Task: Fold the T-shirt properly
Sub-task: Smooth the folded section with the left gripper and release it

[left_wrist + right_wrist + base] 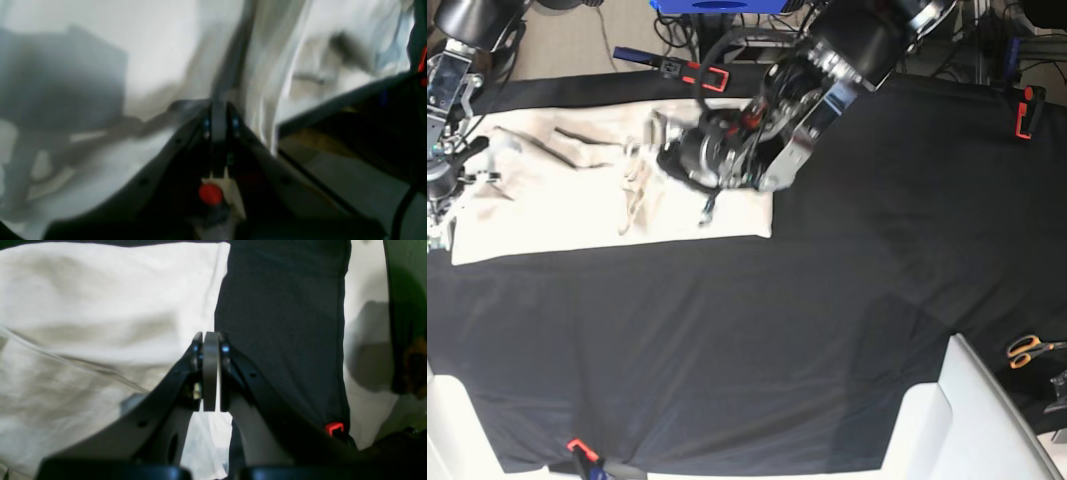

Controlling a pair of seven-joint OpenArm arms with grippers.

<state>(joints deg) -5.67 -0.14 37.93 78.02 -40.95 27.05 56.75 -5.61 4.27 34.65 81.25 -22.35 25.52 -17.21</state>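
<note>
T-shirt (557,195) lies at far-left of desk (757,340) on black table cloth, partly gathered, creases near middle. Left pincer (218,116) clenched, pinching cloth ridge; view blurred. Right pincer (210,371) clenched at shirt edge, apparently holding nothing. Step in hand, as judged: fold-over of one side. Next move calls for carrying pinched edge across and laying it flat before letting go.

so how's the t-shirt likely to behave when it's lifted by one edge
Probably floppy: the T-shirt lies creased and bunched near the left gripper. Likely light, thin cotton draping in folds in the left wrist view. It may drag rather than slide on the black table cloth.
</note>
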